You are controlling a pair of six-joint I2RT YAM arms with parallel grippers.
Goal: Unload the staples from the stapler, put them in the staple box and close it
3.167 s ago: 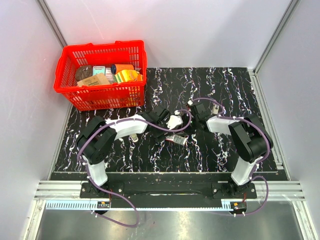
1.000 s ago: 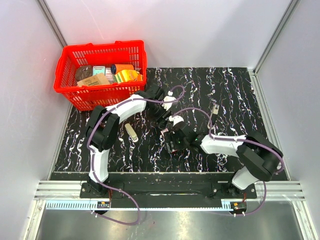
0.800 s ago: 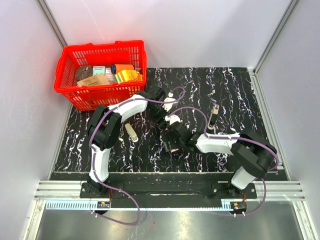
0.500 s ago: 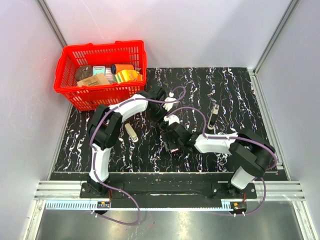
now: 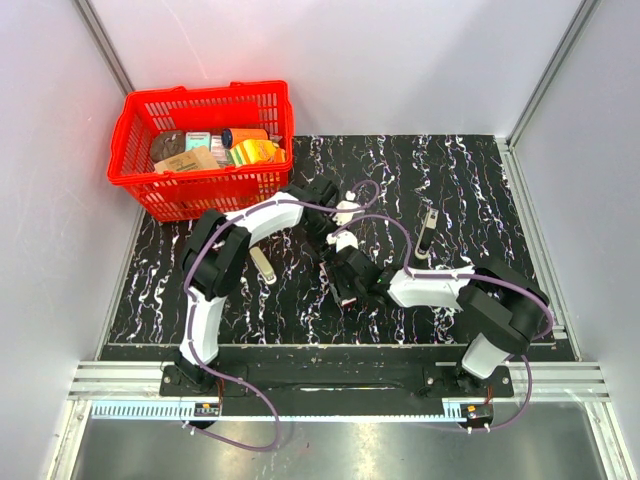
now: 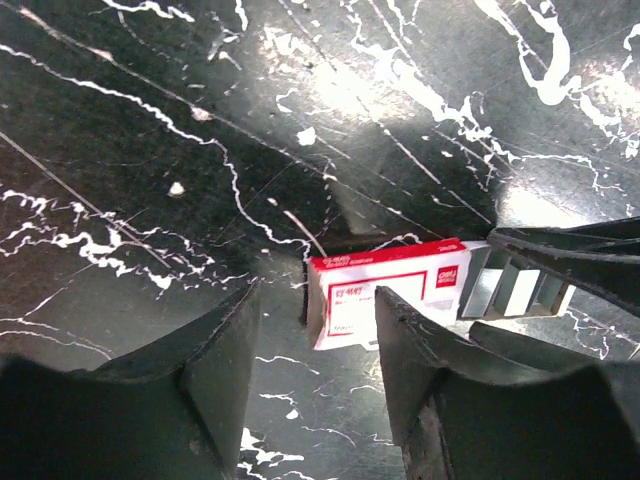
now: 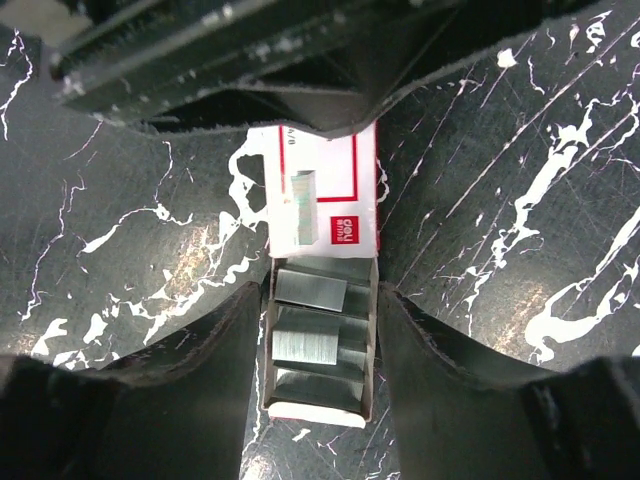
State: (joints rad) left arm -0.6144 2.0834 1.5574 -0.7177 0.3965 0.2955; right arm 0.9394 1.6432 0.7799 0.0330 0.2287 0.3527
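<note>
I am looking at both arms bent in over the red-and-white staple box (image 6: 345,300), which is lying flat near the middle of the black marbled table (image 5: 480,180). The left gripper (image 6: 318,305) is straddling the box's sleeve end with its jaws partly apart. One finger is standing clear of the cardboard, and the other is overlapping the box's edge in the wrist view. The right gripper (image 7: 320,298) is bracketing the slid-out tray (image 7: 320,345), with its fingers lying close along both sides (pressing or merely beside, I cannot tell). Staple strips (image 7: 310,290) are sitting in the tray, and one short strip (image 7: 303,205) is lying on the sleeve. A slim dark object (image 5: 428,224) is sitting well to the right, and I am not making out whether it is the stapler.
</note>
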